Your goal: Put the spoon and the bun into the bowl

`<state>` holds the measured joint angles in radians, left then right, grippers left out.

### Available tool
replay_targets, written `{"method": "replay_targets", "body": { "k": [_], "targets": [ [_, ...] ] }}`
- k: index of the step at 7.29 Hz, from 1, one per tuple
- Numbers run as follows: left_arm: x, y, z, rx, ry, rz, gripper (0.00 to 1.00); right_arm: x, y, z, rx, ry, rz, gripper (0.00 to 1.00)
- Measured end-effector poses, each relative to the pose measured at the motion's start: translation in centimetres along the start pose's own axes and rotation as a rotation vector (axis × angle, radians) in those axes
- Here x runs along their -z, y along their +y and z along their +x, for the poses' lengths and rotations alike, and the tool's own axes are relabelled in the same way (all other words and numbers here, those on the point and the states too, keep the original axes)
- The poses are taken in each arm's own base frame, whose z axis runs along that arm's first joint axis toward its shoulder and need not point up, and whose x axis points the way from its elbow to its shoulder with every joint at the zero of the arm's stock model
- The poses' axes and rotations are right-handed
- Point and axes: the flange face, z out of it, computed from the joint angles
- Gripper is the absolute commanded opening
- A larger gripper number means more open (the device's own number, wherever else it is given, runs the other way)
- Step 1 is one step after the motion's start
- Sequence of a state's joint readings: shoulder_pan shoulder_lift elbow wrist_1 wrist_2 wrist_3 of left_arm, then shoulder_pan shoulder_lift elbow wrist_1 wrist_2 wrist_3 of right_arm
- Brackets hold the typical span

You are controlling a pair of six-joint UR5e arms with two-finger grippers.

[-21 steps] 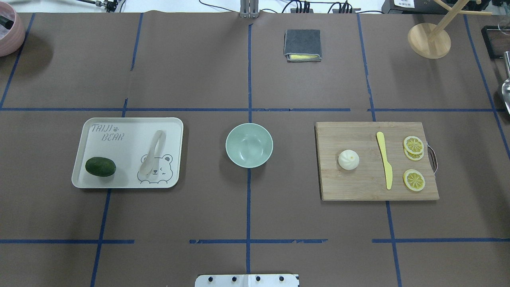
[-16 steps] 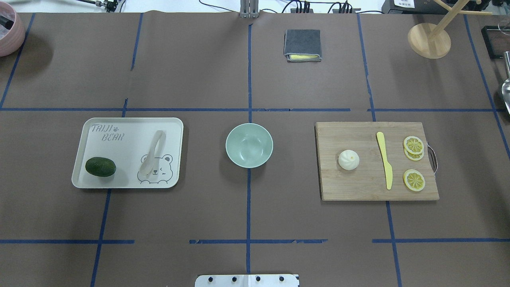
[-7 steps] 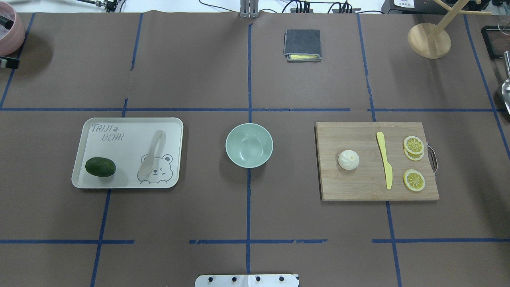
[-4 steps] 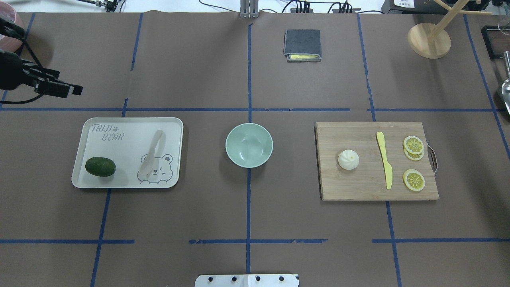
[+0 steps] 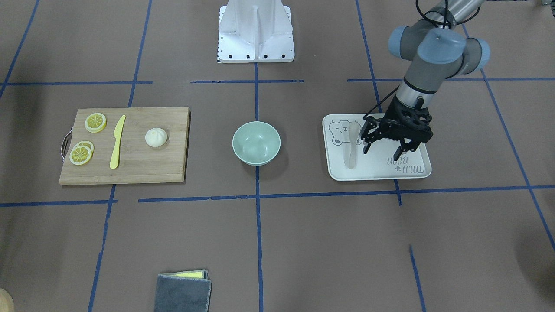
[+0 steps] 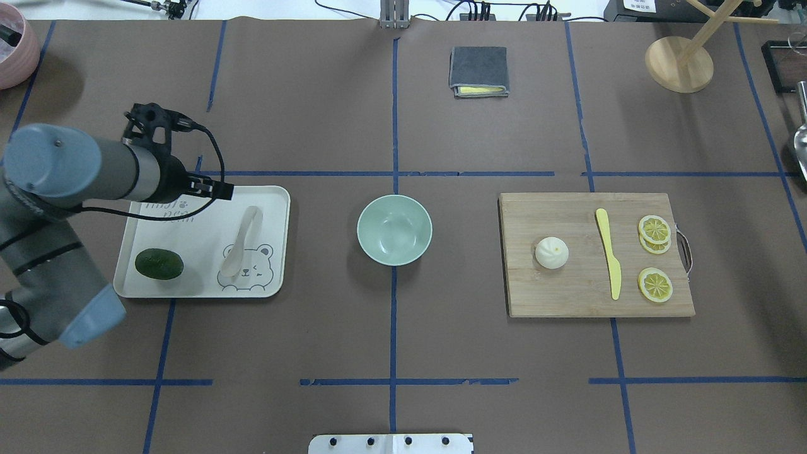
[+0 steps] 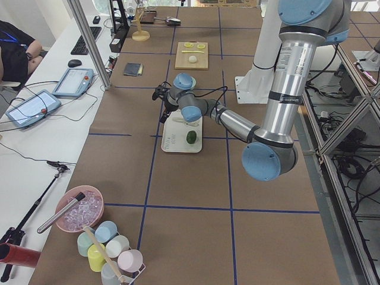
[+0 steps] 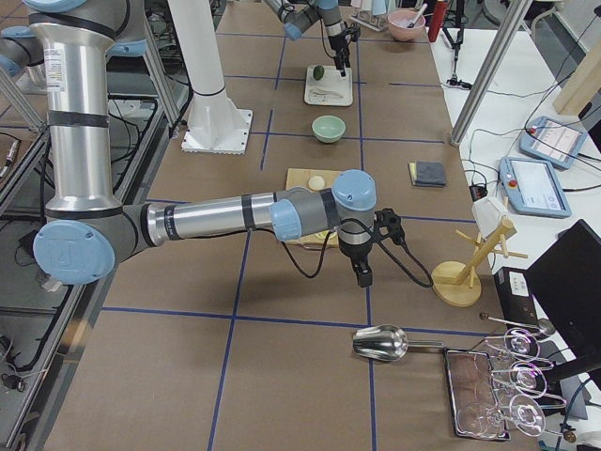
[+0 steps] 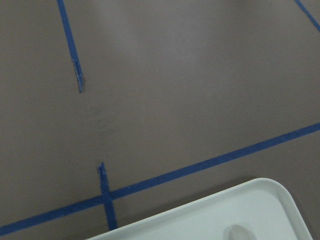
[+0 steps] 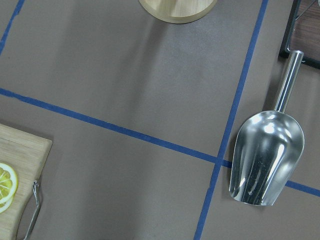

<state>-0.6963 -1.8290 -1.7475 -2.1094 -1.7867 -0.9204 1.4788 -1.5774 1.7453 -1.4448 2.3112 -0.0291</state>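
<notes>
The pale spoon [image 6: 241,243] lies on the white tray [image 6: 208,214], scoop toward the robot; it also shows in the front view [image 5: 350,149]. The white bun [image 6: 551,253] sits on the wooden cutting board [image 6: 567,290]. The empty mint-green bowl [image 6: 394,229] stands between them at the table's middle. My left gripper [image 5: 381,152] is open and empty above the tray's far part, beside the spoon's handle, and also shows in the overhead view [image 6: 214,188]. My right gripper [image 8: 362,272] hangs past the board's outer side; I cannot tell whether it is open or shut.
A dark green fruit [image 6: 159,263] lies on the tray. A yellow knife [image 6: 609,252] and lemon slices [image 6: 654,228] lie on the board. A grey cloth [image 6: 478,70], a wooden stand [image 6: 679,63] and a metal scoop [image 10: 265,155] sit farther off.
My left arm has come in from the left edge and moved right, so its gripper now hangs over the tray's far part. Spoon, bun and bowl have not moved.
</notes>
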Motion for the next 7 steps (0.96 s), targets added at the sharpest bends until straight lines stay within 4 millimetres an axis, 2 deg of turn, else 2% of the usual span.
{"method": "replay_targets", "body": {
  "k": [1,2,3,4,5,6,7],
  "targets": [
    [-1.2,1.2,1.4,0.015,-0.006,-0.019,0.75,0.0,0.0,0.0,-0.001,0.000,-0.001,1.00],
    [-2.4,2.1,2.1,0.017,-0.014,-0.037,0.74,-0.1,0.0,0.1,-0.001,0.001,-0.001,1.00],
    [-3.5,2.6,2.5,0.014,-0.020,-0.053,0.68,-0.1,0.0,0.1,-0.001,0.001,-0.002,1.00],
    [-4.2,3.2,2.9,0.009,-0.023,-0.065,0.53,-0.1,0.0,0.1,-0.002,0.001,-0.002,1.00],
    [-4.6,3.6,3.2,0.005,-0.022,-0.073,0.34,-0.1,0.0,0.1,-0.002,0.001,-0.002,1.00],
    [-4.7,3.8,3.4,0.002,-0.021,-0.077,0.00,-0.1,0.1,0.1,-0.002,0.001,-0.002,1.00],
    [-4.8,3.9,3.5,0.001,-0.019,-0.079,0.00,-0.1,0.1,0.1,-0.003,0.001,-0.003,1.00]
  ]
}}
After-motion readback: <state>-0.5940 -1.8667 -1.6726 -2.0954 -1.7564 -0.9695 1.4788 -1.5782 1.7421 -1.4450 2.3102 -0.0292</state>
